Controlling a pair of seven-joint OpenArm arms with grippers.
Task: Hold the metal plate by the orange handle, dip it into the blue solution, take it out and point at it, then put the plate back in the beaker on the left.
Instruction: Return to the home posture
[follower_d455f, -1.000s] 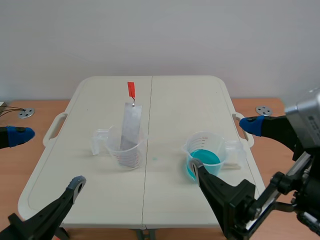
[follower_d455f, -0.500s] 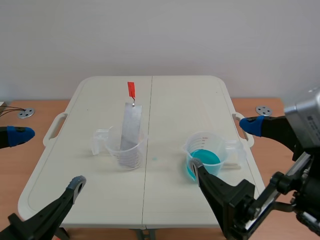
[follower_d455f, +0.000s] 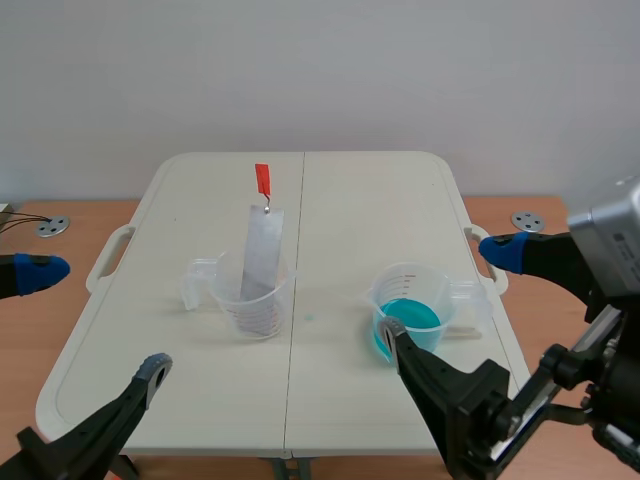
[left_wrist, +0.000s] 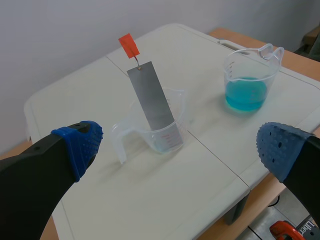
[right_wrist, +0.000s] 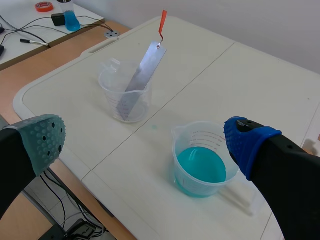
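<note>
— Has the job begun?

— I think not. The metal plate (left_wrist: 152, 97) stands leaning in the clear beaker (left_wrist: 172, 136), ahead of the left tool (follower_d455f: 97, 320) and well apart from it. Its orange handle (left_wrist: 128, 45) sticks up at the top, and nothing touches it.

— What are the tools doing?

— The left tool has its two fingers spread wide and holds nothing. The right tool (right_wrist: 145, 139) is spread wide too, with nothing in it. Both hang by the side edges of the tabletop (left_wrist: 200, 175).

— Where is the blue stuff?

— The blue solution (right_wrist: 201, 165) sits in the other beaker (right_wrist: 186, 137), just ahead of the right tool, near its blue-tipped finger. The two beakers are well apart.

— Is the plate wet?

— I cannot tell. It looks grey and plain.

— So what is left?

— All of it, I think. A tool must pinch the orange handle, lift the plate out, dip it in the blue, and lift it out again. Then the other tool points at it. Last, the plate goes back in the clear beaker.
</note>
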